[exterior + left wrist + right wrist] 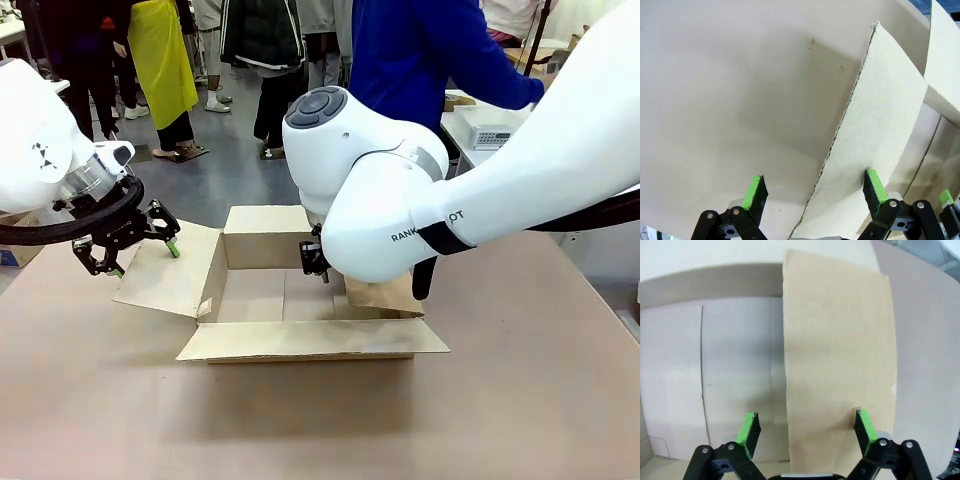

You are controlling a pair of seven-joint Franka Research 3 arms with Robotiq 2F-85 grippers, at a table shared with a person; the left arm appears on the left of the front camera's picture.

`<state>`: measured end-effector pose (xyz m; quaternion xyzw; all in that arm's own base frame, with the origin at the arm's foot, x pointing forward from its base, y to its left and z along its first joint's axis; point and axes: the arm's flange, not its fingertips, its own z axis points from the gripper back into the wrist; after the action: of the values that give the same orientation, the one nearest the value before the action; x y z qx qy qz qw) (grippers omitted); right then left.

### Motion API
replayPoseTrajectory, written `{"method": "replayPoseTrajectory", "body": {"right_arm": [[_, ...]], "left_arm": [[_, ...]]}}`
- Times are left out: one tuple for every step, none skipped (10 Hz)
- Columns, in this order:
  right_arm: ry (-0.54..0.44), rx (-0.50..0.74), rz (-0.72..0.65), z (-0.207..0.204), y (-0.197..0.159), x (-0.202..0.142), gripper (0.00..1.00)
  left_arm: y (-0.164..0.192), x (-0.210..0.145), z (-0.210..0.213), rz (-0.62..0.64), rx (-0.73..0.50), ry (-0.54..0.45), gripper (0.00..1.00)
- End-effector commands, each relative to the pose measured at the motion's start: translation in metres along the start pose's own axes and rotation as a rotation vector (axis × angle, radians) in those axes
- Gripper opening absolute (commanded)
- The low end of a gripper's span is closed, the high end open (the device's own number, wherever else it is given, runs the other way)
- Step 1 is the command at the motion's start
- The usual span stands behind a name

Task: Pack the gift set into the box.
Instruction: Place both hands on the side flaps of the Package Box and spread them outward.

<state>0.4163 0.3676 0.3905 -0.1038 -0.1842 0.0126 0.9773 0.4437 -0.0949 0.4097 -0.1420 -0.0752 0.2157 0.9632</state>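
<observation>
The brown cardboard box (pixel 310 341) lies open in the middle of the table with its left and front flaps spread. My left gripper (pixel 145 258) hangs at the box's left flap (pixel 165 272); in the left wrist view the gripper (pixel 815 187) is open and the flap's edge (pixel 880 125) runs between its fingers. My right gripper (pixel 315 260), largely hidden behind its own arm, is over the box's right side. In the right wrist view this gripper (pixel 805 427) is open, straddling the edge of the right flap (pixel 840 340). A white perforated basket (pixel 488 131) seems to sit on a side table; pouch and small white box are hidden.
A person in a blue top (pixel 420 50) stands at the far side behind the box. My right arm's bulky elbow (pixel 370 200) hangs over the box's right half. Bare tabletop (pixel 300 420) spreads in front of the box and to its right.
</observation>
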Motion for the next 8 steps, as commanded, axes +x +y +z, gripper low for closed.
{"method": "replayPoseTrajectory", "body": {"right_arm": [[-0.074, -0.029, -0.052, -0.003, 0.011, 0.006, 1.00], [-0.083, -0.046, -0.063, -0.002, 0.006, 0.007, 1.00], [-0.101, -0.076, -0.074, 0.001, 0.001, 0.009, 1.00], [-0.118, -0.105, -0.075, 0.005, -0.006, 0.012, 1.00], [-0.123, -0.104, -0.074, 0.010, -0.013, 0.016, 1.00], [-0.132, -0.107, -0.074, 0.015, -0.019, 0.019, 1.00], [-0.132, -0.111, -0.082, 0.018, -0.028, 0.023, 1.00], [-0.132, -0.099, -0.083, 0.023, -0.035, 0.025, 1.00]], "left_arm": [[-0.001, 0.000, 0.002, 0.011, 0.017, -0.007, 1.00], [-0.001, 0.000, 0.002, 0.011, 0.017, -0.007, 1.00], [-0.001, 0.000, 0.002, 0.011, 0.017, -0.007, 1.00], [-0.001, 0.000, 0.002, 0.011, 0.017, -0.007, 1.00], [-0.001, 0.000, 0.002, 0.011, 0.017, -0.007, 1.00], [-0.001, 0.000, 0.002, 0.011, 0.017, -0.007, 1.00], [-0.001, 0.000, 0.002, 0.011, 0.017, -0.007, 1.00], [-0.001, 0.000, 0.002, 0.011, 0.017, -0.007, 1.00]]}}
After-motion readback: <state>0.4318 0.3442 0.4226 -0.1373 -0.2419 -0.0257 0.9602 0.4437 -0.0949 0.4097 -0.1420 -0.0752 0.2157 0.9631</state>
